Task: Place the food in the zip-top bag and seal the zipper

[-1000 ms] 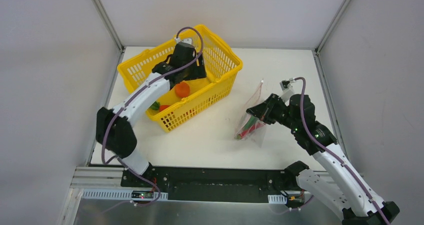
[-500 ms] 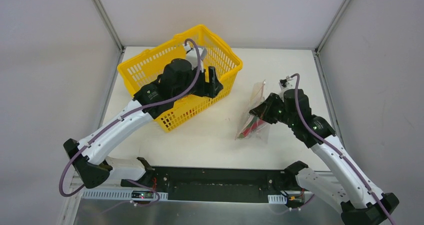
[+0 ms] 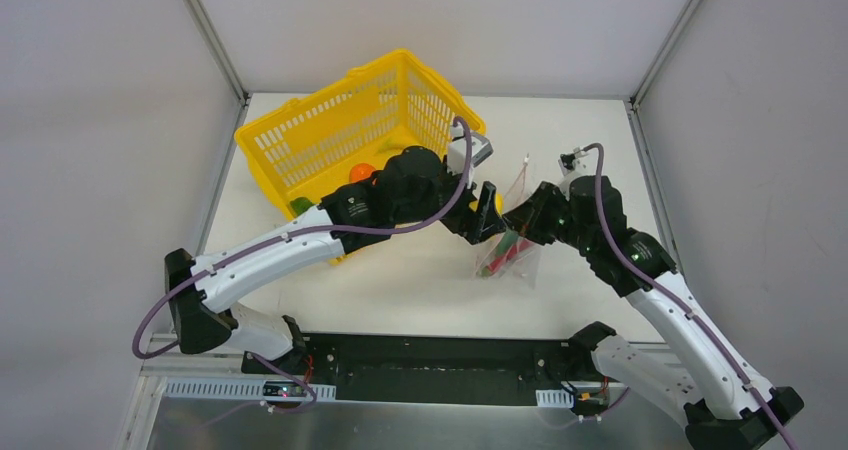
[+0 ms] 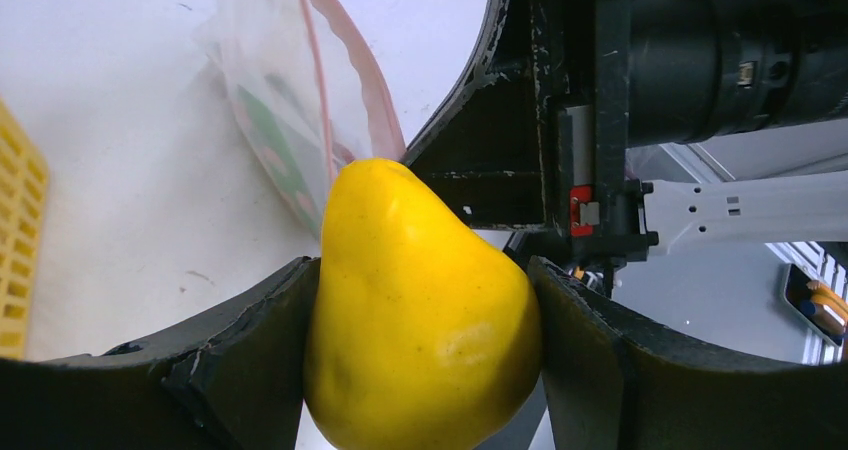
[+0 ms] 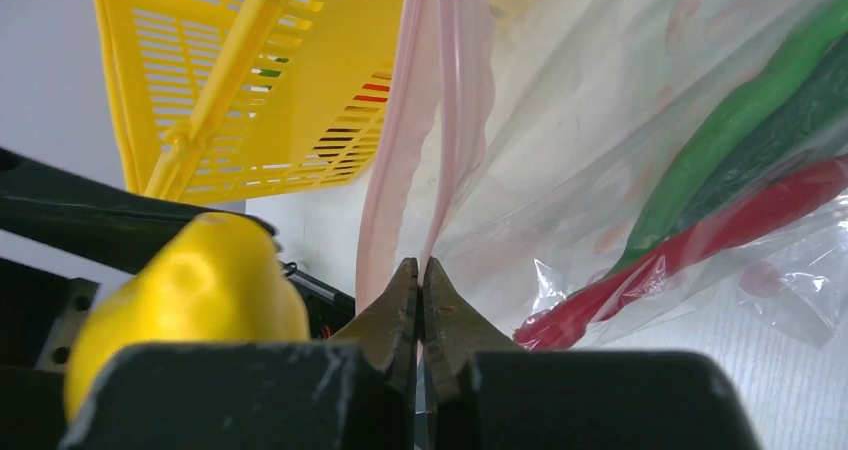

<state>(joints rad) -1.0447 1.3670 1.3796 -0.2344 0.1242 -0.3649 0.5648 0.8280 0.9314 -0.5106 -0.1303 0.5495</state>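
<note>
My left gripper (image 4: 425, 305) is shut on a yellow pear-shaped fruit (image 4: 420, 310) and holds it just left of the zip-top bag (image 3: 512, 255), close to its mouth. The bag is clear with pink dots and hangs from my right gripper. Inside it are long green peppers (image 5: 740, 120) and a red chili (image 5: 700, 240). My right gripper (image 5: 420, 270) is shut on one lip of the pink zipper (image 5: 400, 150), lifting that edge; the other lip hangs loose beside it. In the top view the two grippers (image 3: 487, 220) (image 3: 524, 218) almost meet. An orange fruit (image 3: 362, 172) lies in the basket.
The yellow plastic basket (image 3: 330, 130) stands at the back left, tilted, with a green piece (image 3: 300, 206) near its front wall. My left arm (image 3: 300, 240) stretches across in front of it. White walls close the table on three sides.
My left arm has swung out of the basket and to the right, carrying the yellow fruit to the bag. The right gripper keeps its hold on the bag's edge, barely shifted.
</note>
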